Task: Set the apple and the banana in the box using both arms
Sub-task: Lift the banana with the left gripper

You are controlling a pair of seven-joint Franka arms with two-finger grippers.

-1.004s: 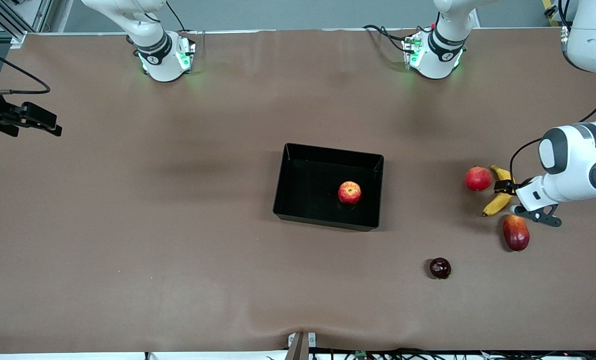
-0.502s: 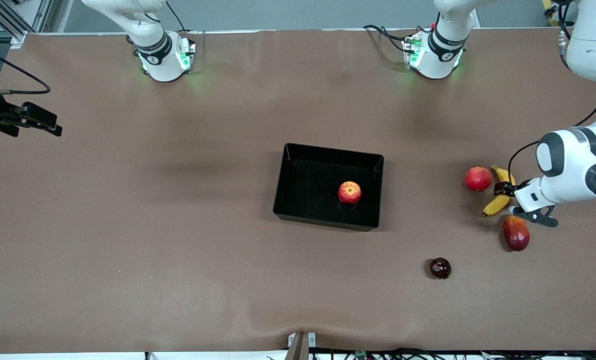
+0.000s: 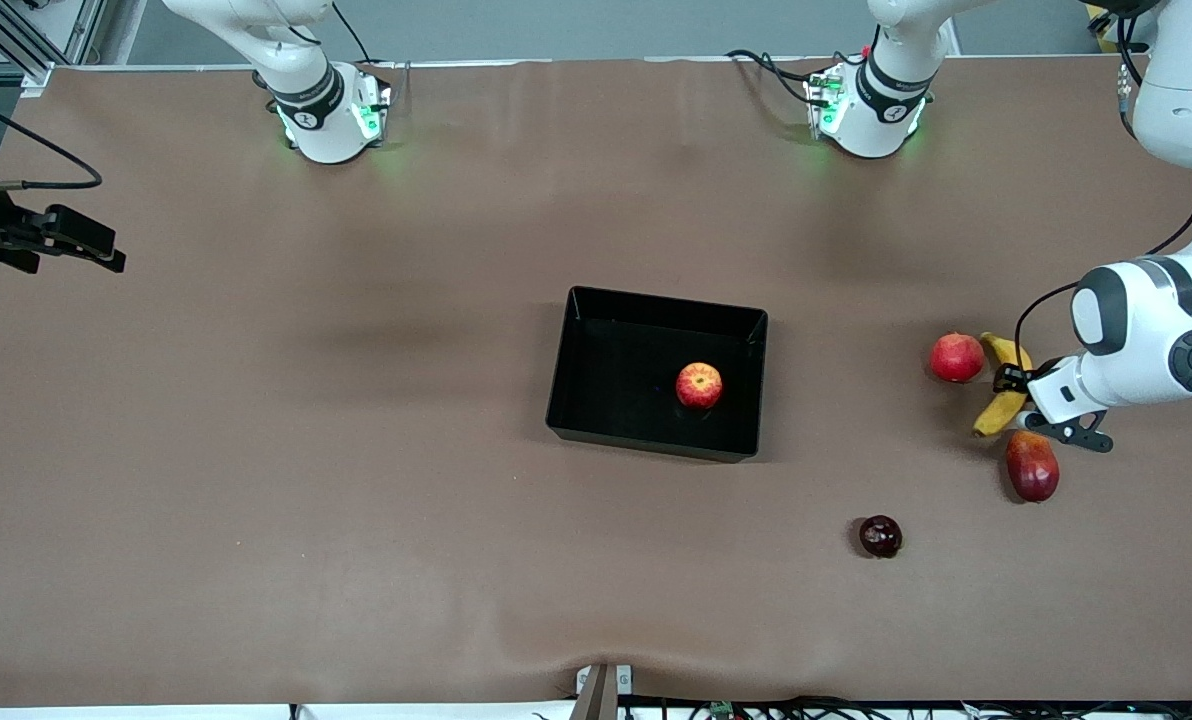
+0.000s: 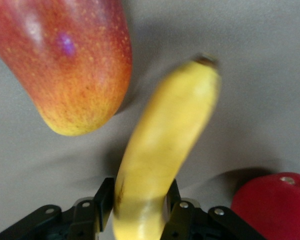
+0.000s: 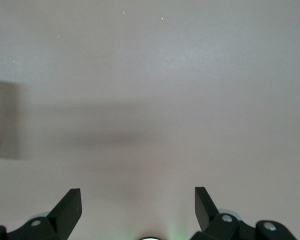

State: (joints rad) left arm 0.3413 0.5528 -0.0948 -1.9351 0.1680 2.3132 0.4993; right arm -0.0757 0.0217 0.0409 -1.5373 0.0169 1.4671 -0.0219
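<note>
The apple (image 3: 699, 385) lies inside the black box (image 3: 656, 300) at the table's middle, near the wall toward the left arm's end. The yellow banana (image 3: 992, 412) (image 4: 165, 145) is at the left arm's end, between two red fruits. My left gripper (image 3: 1012, 381) (image 4: 138, 192) is shut on its middle, a finger pressed against each side. My right gripper (image 3: 106, 255) (image 5: 137, 200) hangs open and waits over bare table at the right arm's end, with nothing between its fingers.
A pinkish-red round fruit (image 3: 957, 357) (image 4: 275, 205) sits beside the banana toward the box. A red-yellow oval fruit (image 3: 1032, 465) (image 4: 75, 65) lies just nearer the front camera. A dark maroon fruit (image 3: 880, 536) lies nearer still.
My left gripper's fingers have closed onto the banana, and the banana has swung slightly toward the oval fruit. The right arm has not moved.
</note>
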